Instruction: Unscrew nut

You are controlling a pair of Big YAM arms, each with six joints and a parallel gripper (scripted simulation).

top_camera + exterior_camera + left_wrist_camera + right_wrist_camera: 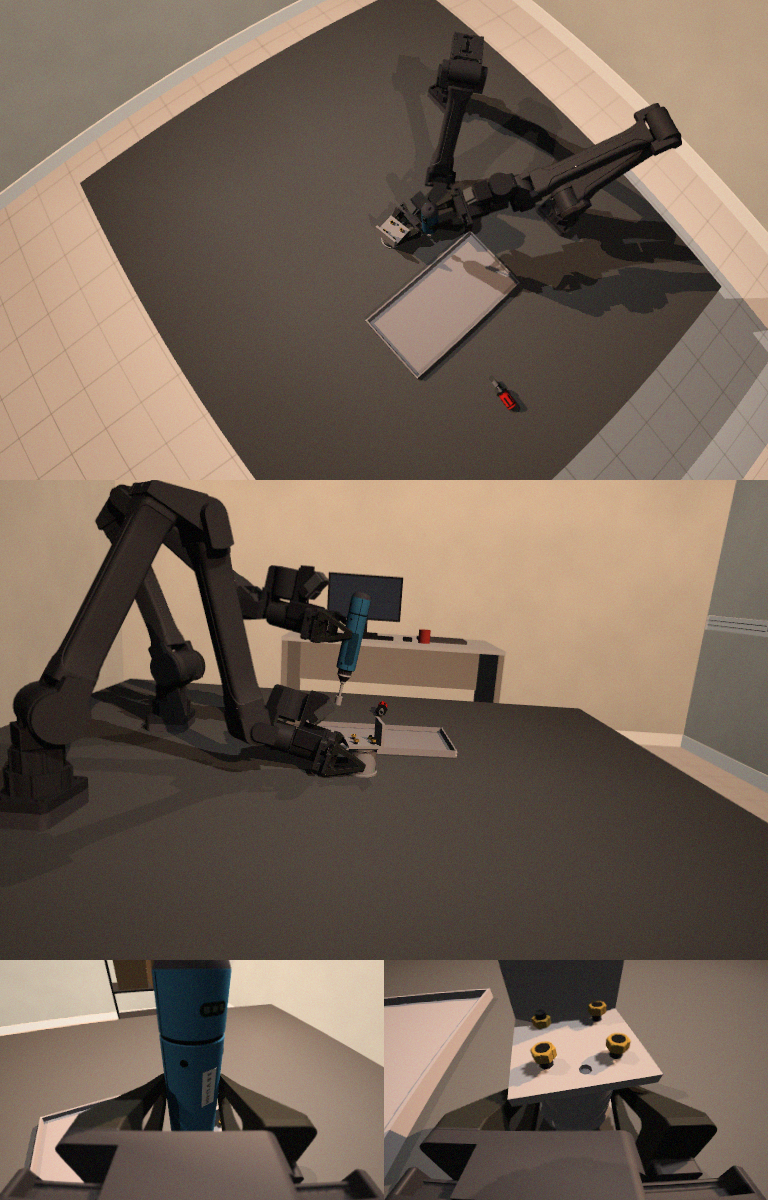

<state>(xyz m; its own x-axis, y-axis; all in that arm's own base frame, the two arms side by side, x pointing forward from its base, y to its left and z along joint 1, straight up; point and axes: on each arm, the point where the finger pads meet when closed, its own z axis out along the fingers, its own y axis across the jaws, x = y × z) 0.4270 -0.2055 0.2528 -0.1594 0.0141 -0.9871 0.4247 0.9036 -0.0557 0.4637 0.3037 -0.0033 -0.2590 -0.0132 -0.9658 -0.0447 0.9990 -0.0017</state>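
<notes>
1. Key relation: the electric nut driver hangs above the bracket, socket off to its arm-base side, apart from every nut. Long axis steep, slightly leaning.
2. Target: the seated nut, beside the bracket's upright plate, on the tray side (its stud shows most above it).
3. Left gripper pinches the driver barrel. Right gripper is closed around the joint module, which stands upright, and is nearer the nut.
4. Next move, judged: carry the socket across toward the upright plate, straighten the axis, then lower and press. The right should keep bracing (the module could twist or tip).
5. Count: four nuts, one seated and three raised; one bracket, one module, one driver, one tray, one red-handled tool.
</notes>
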